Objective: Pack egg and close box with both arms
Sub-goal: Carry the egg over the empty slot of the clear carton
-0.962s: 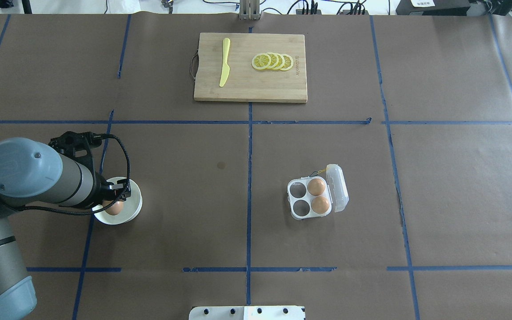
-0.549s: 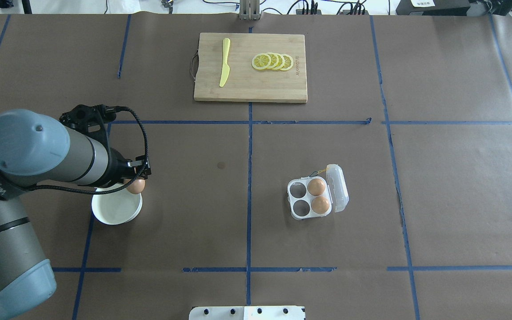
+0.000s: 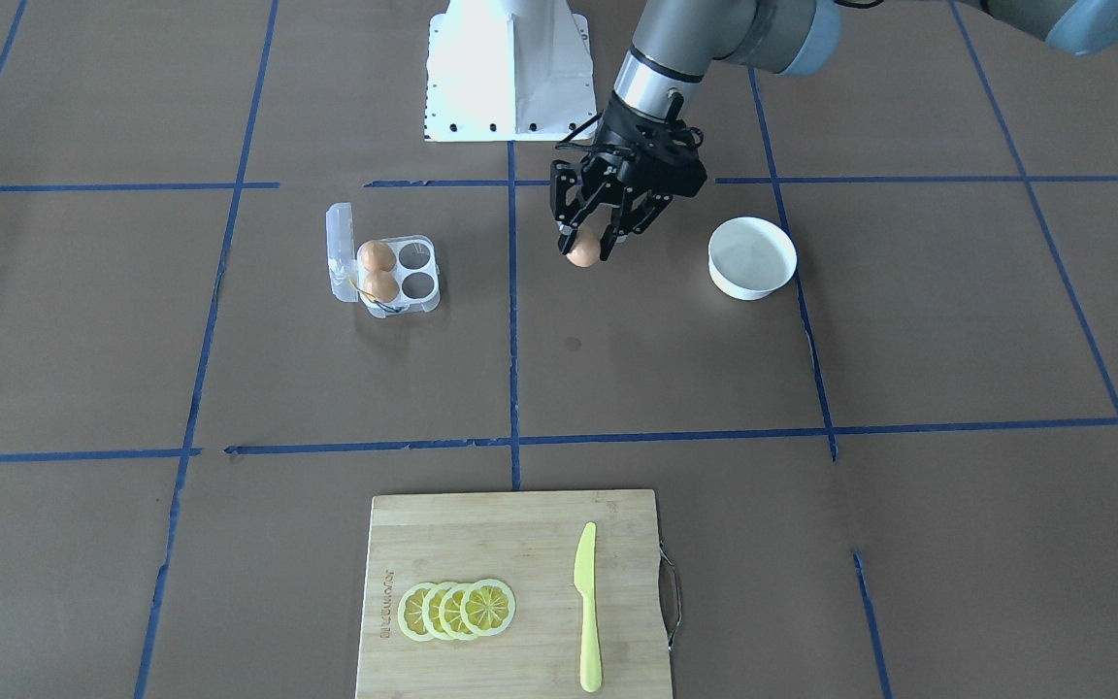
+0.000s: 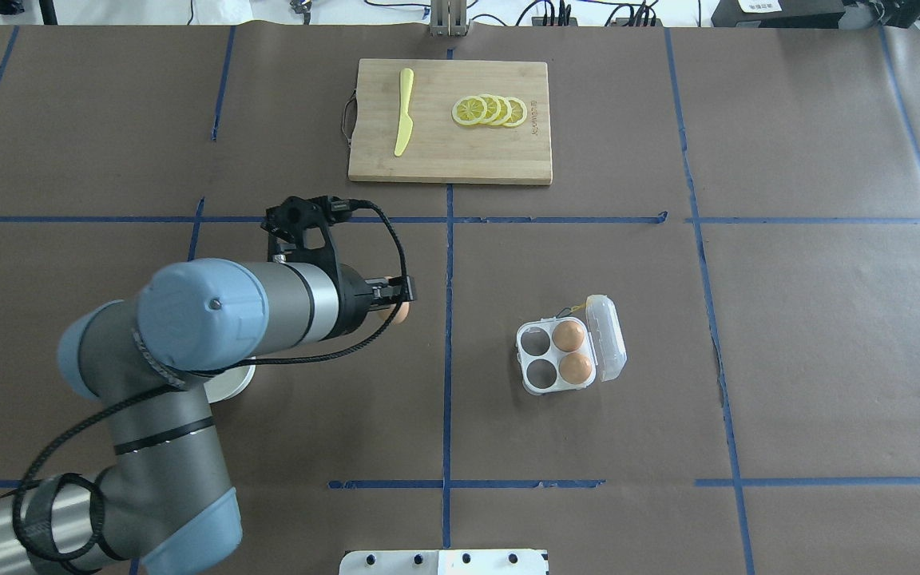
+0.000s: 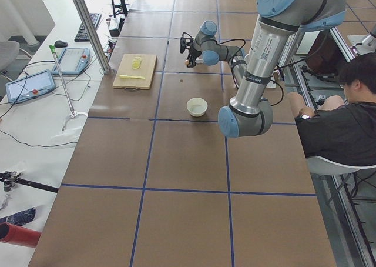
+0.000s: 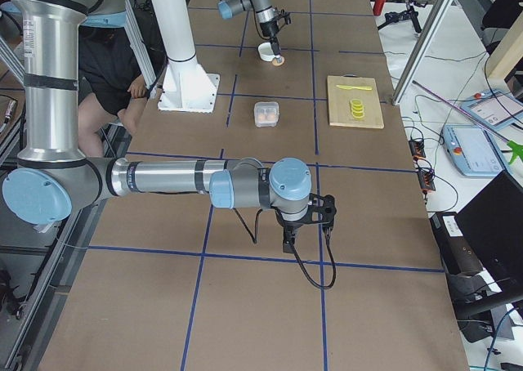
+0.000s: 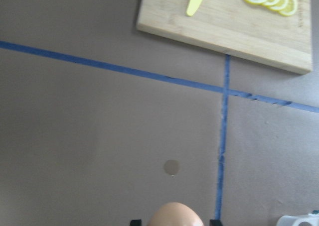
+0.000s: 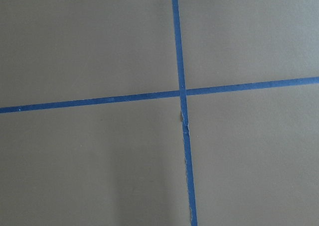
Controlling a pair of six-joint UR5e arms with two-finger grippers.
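Overhead, the left arm point(image 4: 212, 315) covers most of the bowl point(image 3: 751, 289). The held egg point(image 3: 582, 254) is half hidden there, and the left wrist camera catches only its top, cut off at the bottom edge. The right gripper point(image 6: 288, 239) shows only in the right-side view, so can't tell whether its jaws are spread or together. The right wrist camera shows just crossed blue tape.

Left arm: elbow bent, forearm reaching from the table's left side toward the middle, wrist pointing down. The left gripper point(image 3: 585, 243) pinches the egg at its fingertips, off the table, between the bowl and the box point(image 4: 538, 356).

Right arm: stretched low, well toward the table's right end, gripper pointing down.

Counts:
- 3 eggs: 1 held, 2 in the box.
- 1 box, mid-table right of centre, lid open, 2 cells unfilled.
- 1 bowl.
- 1 cutting board point(image 3: 520, 544) at the far edge.
- 1 yellow knife point(image 3: 586, 612).
- 4 lemon slices point(image 3: 457, 610).
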